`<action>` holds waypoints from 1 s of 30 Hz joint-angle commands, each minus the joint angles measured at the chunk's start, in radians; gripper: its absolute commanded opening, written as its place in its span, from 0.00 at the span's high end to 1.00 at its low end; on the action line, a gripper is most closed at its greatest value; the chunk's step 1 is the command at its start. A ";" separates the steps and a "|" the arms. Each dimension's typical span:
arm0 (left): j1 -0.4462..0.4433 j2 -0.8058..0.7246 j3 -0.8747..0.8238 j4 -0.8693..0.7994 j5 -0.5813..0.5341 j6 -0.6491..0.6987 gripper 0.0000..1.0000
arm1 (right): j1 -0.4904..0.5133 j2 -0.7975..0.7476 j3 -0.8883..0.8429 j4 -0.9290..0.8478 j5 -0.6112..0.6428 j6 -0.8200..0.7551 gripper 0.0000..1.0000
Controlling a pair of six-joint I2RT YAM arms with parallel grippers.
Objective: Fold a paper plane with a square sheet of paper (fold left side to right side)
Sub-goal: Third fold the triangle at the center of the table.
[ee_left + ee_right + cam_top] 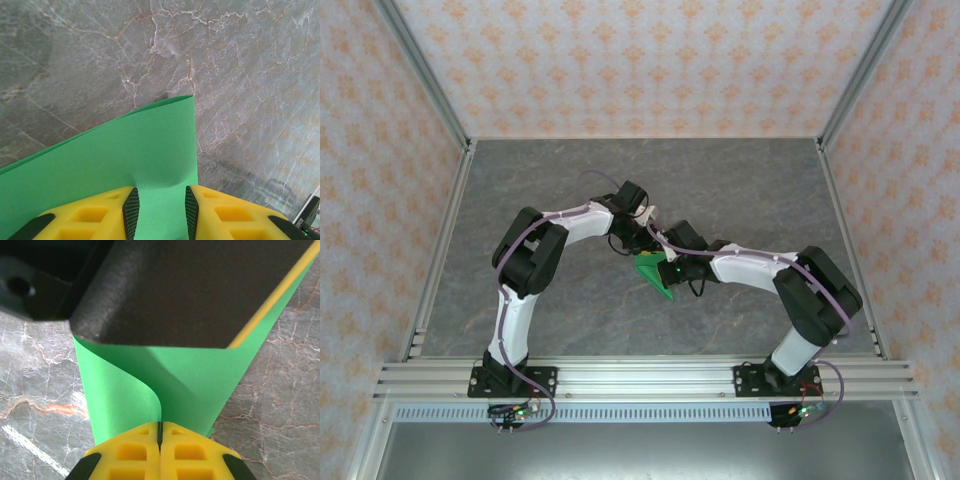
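Fingers of right gripper (160, 424) pressed together, pinching the curled green square sheet of paper (190, 385) (one flap rolled over). Left gripper (161, 192) jaws apart, sheet showing through the gap. Paper mid-table on grey marbled tabletop (740, 180); orange-patterned walls (650, 60) around, aluminium rail (650, 375) at near edge.

We see a grey marbled desk (740, 190), veined with pale and rusty lines. Walls (650, 60) patterned in orange enclose it left, right and far. An aluminium rail (650, 378) runs along its near edge.
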State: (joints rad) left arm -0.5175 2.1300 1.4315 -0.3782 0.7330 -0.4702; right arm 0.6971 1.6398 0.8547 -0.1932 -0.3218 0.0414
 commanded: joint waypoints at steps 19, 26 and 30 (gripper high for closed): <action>-0.029 0.024 -0.039 -0.037 -0.021 -0.001 0.66 | 0.004 0.075 -0.017 0.032 -0.019 0.017 1.00; -0.023 -0.019 -0.022 -0.069 -0.024 0.015 0.60 | 0.005 0.084 -0.017 0.000 0.003 0.002 1.00; 0.003 -0.046 0.041 -0.139 -0.020 0.049 0.54 | 0.010 0.094 -0.016 -0.018 0.006 -0.010 1.00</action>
State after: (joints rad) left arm -0.5152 2.1201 1.4406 -0.4026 0.7326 -0.4500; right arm 0.6971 1.6749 0.8440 -0.1719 -0.3435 0.0513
